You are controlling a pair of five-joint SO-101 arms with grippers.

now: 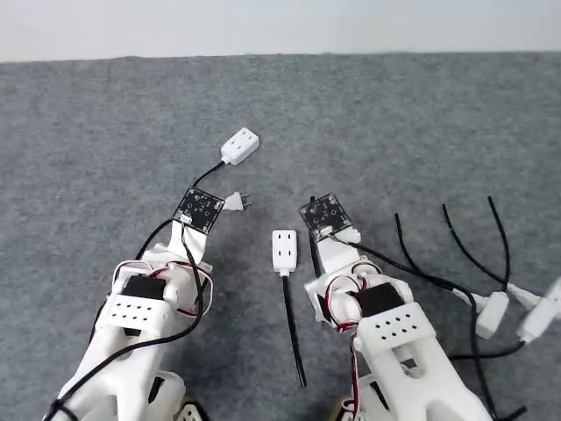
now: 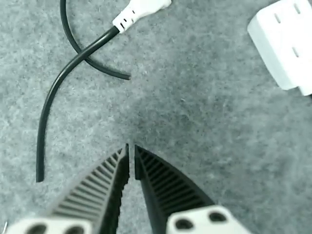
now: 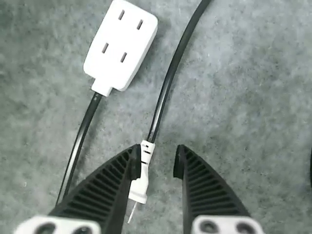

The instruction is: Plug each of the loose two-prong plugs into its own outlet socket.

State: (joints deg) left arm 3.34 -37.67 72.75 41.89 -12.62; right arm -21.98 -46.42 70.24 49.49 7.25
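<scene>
From above, I'm seeing a white plug [image 1: 235, 202] lying just beside the tip of the left arm [image 1: 140, 307], a far outlet [image 1: 239, 145] beyond it, and a middle outlet [image 1: 284, 250] sitting between the arms. On the left wrist camera, the left gripper [image 2: 131, 155] is hovering pinched almost closed, gripping nothing. On the right wrist camera, the right gripper [image 3: 157, 155] is standing narrowly parted around a second plug [image 3: 139, 183], which is resting against one finger.

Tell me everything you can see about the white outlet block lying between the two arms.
The outlet block is a white, glossy, plastic-looking rounded rectangle lying flat on the grey carpet, slots up. Four slots show in two pairs, all empty. A black cord leaves one short end. Nothing grips it.
</scene>
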